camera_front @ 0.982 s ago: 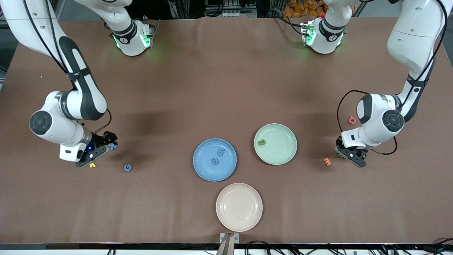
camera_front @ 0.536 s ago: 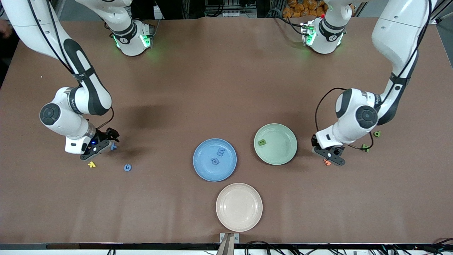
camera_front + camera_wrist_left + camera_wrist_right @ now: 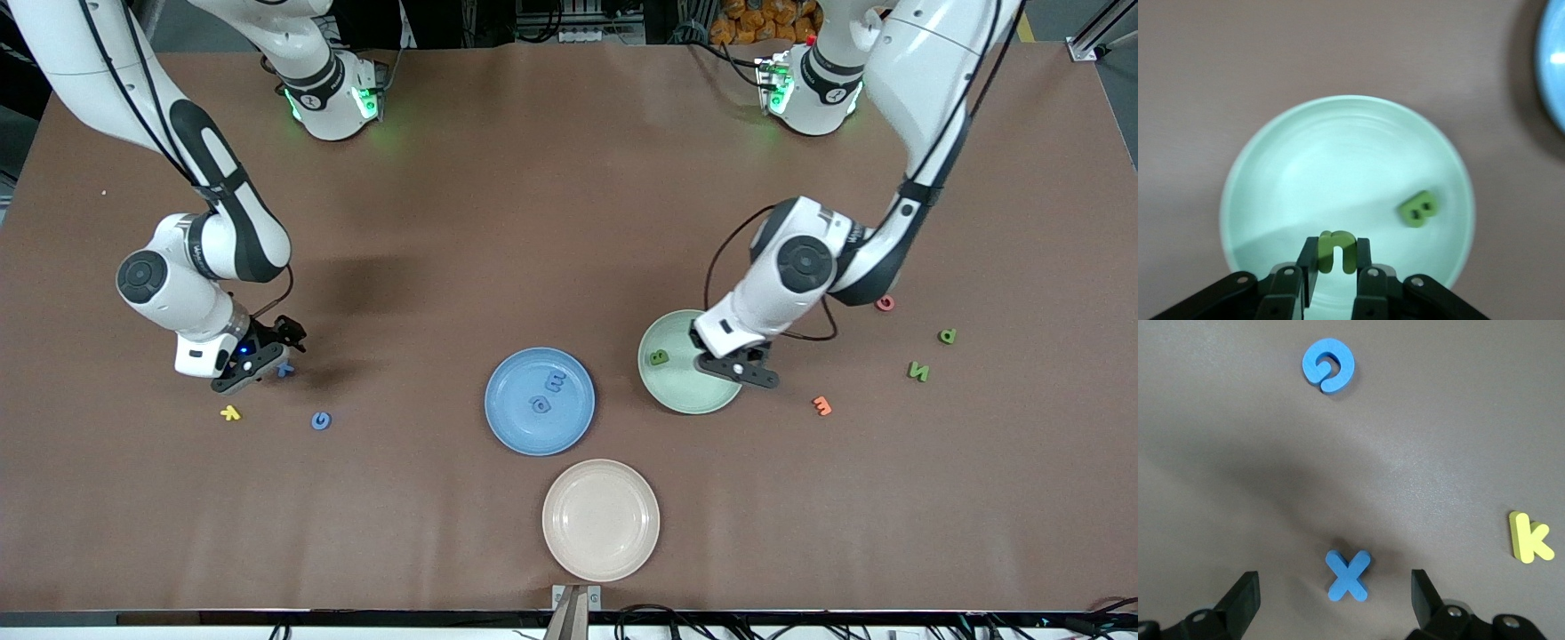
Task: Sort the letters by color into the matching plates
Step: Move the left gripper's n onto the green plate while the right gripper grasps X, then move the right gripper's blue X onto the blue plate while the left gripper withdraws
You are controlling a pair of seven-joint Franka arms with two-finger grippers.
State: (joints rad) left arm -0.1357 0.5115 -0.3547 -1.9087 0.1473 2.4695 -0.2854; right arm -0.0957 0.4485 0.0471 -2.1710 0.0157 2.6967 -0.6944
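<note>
My left gripper [image 3: 742, 366] hangs over the pale green plate [image 3: 685, 396], above its side toward the left arm's end. It is shut on a green letter n [image 3: 1336, 251]. A green letter B [image 3: 658, 357] lies in that plate [image 3: 1338, 147]. The blue plate [image 3: 511, 427] holds two blue letters [image 3: 556, 382] [image 3: 540, 404]. My right gripper [image 3: 267, 356] stands open and low over a blue X [image 3: 1348, 575], its fingers either side of it. A blue ring-shaped letter [image 3: 321, 420] lies nearer the front camera. Two green letters [image 3: 948, 336] [image 3: 917, 371] lie toward the left arm's end.
A cream plate [image 3: 601, 551] sits near the table's front edge. A yellow k [image 3: 230, 412] lies beside the blue X. An orange letter [image 3: 822, 405] and a red letter [image 3: 885, 303] lie toward the left arm's end of the table.
The left arm has carried the green n from the left arm's end of the table to over the green plate. The right gripper has crept a little toward the blue X.
</note>
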